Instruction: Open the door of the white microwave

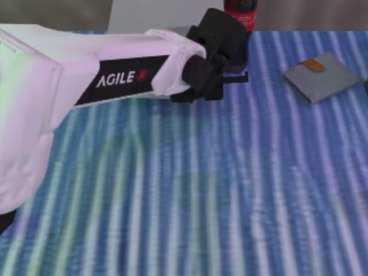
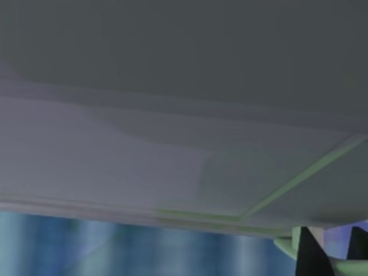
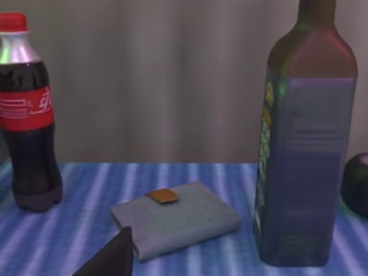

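Left arm [image 1: 86,80] reaching across to white microwave [image 1: 149,17] at far edge, front facing near side, finger state unclear

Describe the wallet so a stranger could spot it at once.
On the blue striped table, look to the far right side. The flat grey wallet lies there, right of the cola bottle. Unlike the upright cola bottle and the tall dark bottle, it lies flat and bears a small brown tab.
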You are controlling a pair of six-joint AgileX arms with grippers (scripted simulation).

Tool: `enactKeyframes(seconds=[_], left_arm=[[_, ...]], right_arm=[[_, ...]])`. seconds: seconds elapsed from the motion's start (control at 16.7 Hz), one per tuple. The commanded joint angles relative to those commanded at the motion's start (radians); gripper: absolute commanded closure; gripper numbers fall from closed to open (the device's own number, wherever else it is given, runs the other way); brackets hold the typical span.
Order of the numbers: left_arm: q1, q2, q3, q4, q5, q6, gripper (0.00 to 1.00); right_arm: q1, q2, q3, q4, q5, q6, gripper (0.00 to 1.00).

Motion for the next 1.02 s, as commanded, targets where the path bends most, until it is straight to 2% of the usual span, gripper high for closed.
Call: enactKeyframes(seconds=[0.48,1.02], left_arm=[[0.0,0.0,0.0,0.0,0.0,0.0,1.0],[0.004,-0.045,-0.077,0.052,0.034,0.053,1.0]], right_arm=[[0.0,0.0,0.0,0.0,0.0,0.0,0.0],[0.0,0.0,0.0,0.0,0.0,0.0,0.0]])
